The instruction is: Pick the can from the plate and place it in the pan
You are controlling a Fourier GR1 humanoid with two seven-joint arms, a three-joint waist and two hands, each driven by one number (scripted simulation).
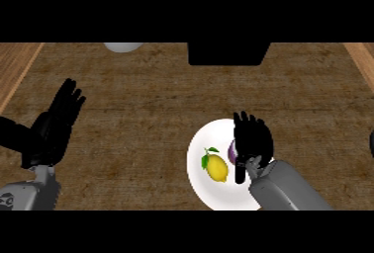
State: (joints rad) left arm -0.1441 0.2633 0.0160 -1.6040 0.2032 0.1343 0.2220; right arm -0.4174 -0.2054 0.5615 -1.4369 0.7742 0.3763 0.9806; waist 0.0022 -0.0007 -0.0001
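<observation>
At the left, our left hand (55, 128) rests open above the surface (146, 99), fingers up, holding nothing. At the right edge sits a dark shape (226, 53) that we take for the pan, with nothing in it that we can see. Nearer us lies the plate (219, 197), with a lemon (216, 168) on it and, just beside that, a purple sliver we judge to be the can (232, 150), still on the plate. Our right hand (254, 141) hangs over the can and hides most of it, fingers stretched out, not closed round it. We judge the task barely begun: the grasp, the lift, the carry to the pan and the release all remain.
</observation>
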